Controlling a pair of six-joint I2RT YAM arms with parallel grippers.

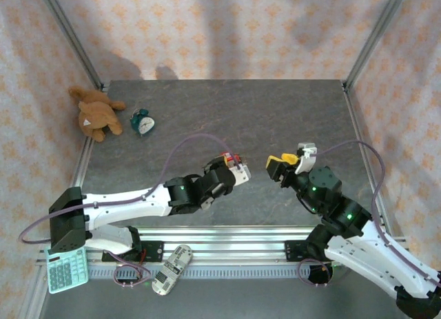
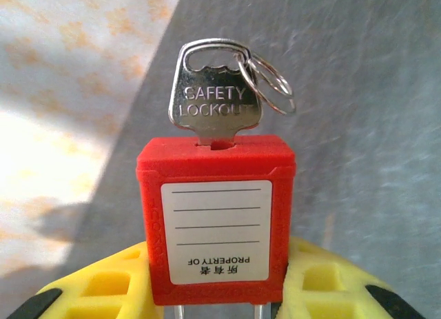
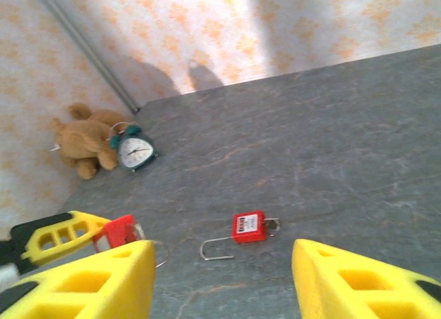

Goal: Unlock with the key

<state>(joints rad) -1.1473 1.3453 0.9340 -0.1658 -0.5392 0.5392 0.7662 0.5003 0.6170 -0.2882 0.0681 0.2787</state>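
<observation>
A red padlock (image 2: 217,222) with a white label stands between the yellow fingers (image 2: 103,288) of my left gripper (image 2: 220,291), which is shut on its body. A silver key (image 2: 215,98) stamped SAFETY LOCKOUT sits in the keyhole at the far end, with a key ring (image 2: 270,85) on it. From above, the left gripper (image 1: 238,169) and padlock (image 1: 231,158) are mid-table. My right gripper (image 1: 281,166) faces them a short way to the right. It (image 3: 222,253) is open with nothing between its fingers. In the right wrist view a second red padlock (image 3: 248,227) with a long shackle lies on the table.
A brown teddy bear (image 1: 96,116) and a teal alarm clock (image 1: 143,121) sit at the back left. A calculator (image 1: 67,269) and a remote (image 1: 171,269) lie by the near rail. Patterned walls and metal posts (image 1: 368,40) enclose the grey table (image 1: 289,112).
</observation>
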